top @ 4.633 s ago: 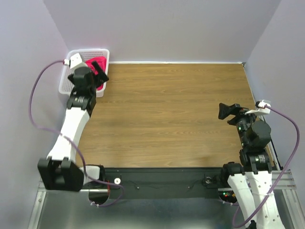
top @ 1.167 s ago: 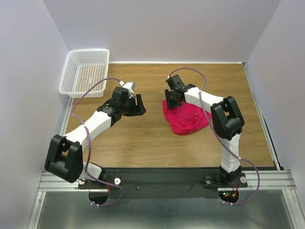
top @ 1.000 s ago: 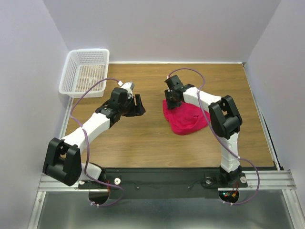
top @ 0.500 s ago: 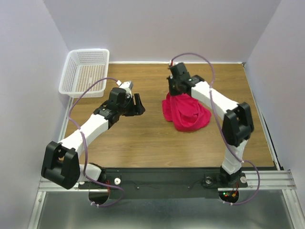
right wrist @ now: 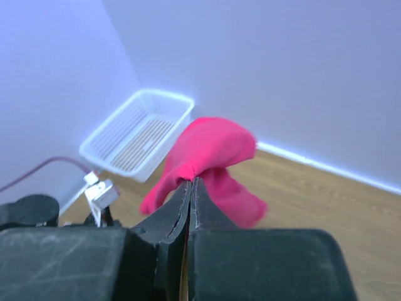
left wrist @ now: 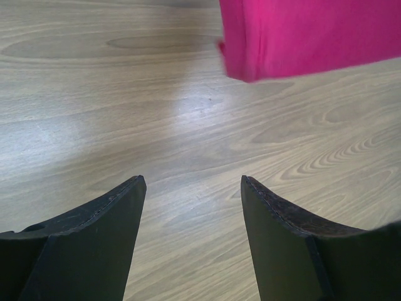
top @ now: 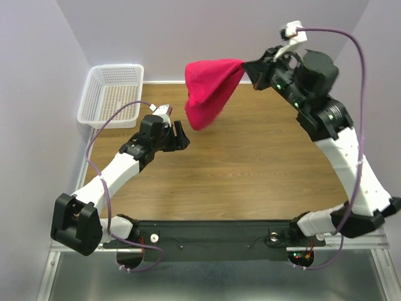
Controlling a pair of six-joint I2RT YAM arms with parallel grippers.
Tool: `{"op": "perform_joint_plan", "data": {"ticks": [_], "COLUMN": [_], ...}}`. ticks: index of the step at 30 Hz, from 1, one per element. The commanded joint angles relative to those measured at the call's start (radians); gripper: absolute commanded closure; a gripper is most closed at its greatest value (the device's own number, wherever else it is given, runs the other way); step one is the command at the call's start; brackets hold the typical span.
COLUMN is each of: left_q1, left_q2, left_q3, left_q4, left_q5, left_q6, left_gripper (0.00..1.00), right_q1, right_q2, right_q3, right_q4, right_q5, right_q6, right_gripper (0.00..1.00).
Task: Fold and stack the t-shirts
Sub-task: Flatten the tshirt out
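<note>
A crimson-pink t-shirt (top: 210, 88) hangs in the air above the back of the table, bunched and drooping to the left. My right gripper (top: 245, 66) is shut on one end of it and held high; in the right wrist view the t-shirt (right wrist: 210, 157) spills out past the closed fingertips (right wrist: 191, 183). My left gripper (top: 180, 137) stands open low over the wood, just below and left of the hanging cloth, holding nothing. In the left wrist view the t-shirt's lower edge (left wrist: 301, 34) hangs beyond the open fingers (left wrist: 109, 216).
A white mesh basket (top: 113, 94) sits at the back left corner, also seen as the basket (right wrist: 141, 132) in the right wrist view. The wooden table (top: 250, 169) is bounded by walls at the back and sides.
My right gripper shut on the t-shirt and lifted it off the table, swinging up. The left arm shifted slightly and stayed open.
</note>
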Motion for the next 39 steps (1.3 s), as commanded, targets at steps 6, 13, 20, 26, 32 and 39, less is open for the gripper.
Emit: {"op": "perform_joint_plan", "data": {"ticks": [6,13,20,26,32,39], "left_q1": [-0.001,0.001,-0.002,-0.077,-0.158,-0.209], "left_q2": [-0.052,-0.033,0.019,0.125,0.200,0.341], "left_q3": [0.009,-0.008,-0.011,0.015,0.058,0.089], "left_q4": [-0.006,-0.015,0.005,0.055,0.094,0.166], "left_q5": [-0.044,-0.052,-0.017,0.033,0.028,0.071], "left_q6": [-0.004,0.009,-0.013,-0.068,-0.063,-0.106], "left_gripper": [0.27,0.26,0.26,0.26,0.27,0.26], "right_q1": [0.008,-0.011,-0.009,-0.005,0.018,0.025], "right_q2": [-0.288,-0.398,-0.196,0.054,0.135,0.189], "right_q3": [-0.571,-0.946,-0.788,-0.727,-0.761,-0.796], "right_q4": [0.127,-0.115,-0.190,-0.164,-0.091,-0.038], "right_q5": [0.606,0.774,0.334,0.076,-0.064,-0.139], "right_q6": [0.123,0.417,0.165,0.152,0.161,0.167], "right_gripper": [0.99,0.41,0.30,0.32,0.34,0.35]}}
